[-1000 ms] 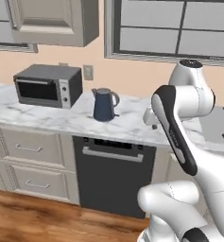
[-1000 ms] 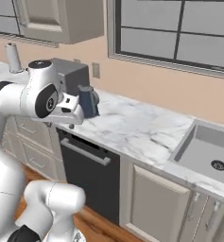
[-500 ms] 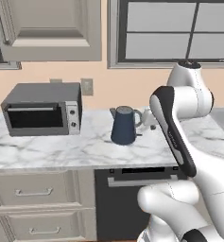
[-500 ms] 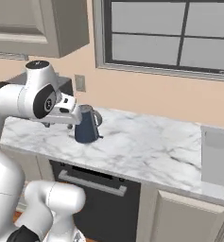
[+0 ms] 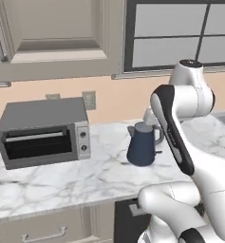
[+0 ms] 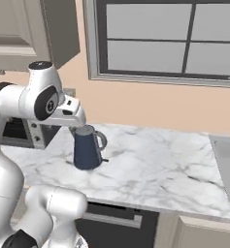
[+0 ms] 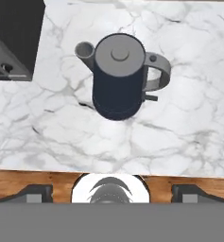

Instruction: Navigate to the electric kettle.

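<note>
The electric kettle (image 5: 142,147) is small and dark navy, with a grey loop handle and a knobbed lid. It stands upright on the marble counter (image 5: 61,175), just right of the toaster oven. From the right base view the kettle (image 6: 87,147) sits beyond my white hand (image 6: 72,112). The hand view looks down on the kettle (image 7: 117,80), spout to the left and handle to the right. My gripper (image 7: 113,193) is open, its fingertips (image 7: 35,193) far apart with nothing between them, short of the kettle.
A grey boxy toaster oven (image 5: 40,133) stands left of the kettle against the wall. A sink (image 6: 228,160) lies at the counter's right end. A dark dishwasher front (image 6: 116,223) sits below the counter. Wooden floor (image 7: 38,177) runs along the counter's front edge.
Both base views have shifted as the base drove: the kettle and toaster oven now appear larger and closer. The arm's pose looks the same, with the hand still short of the kettle.
</note>
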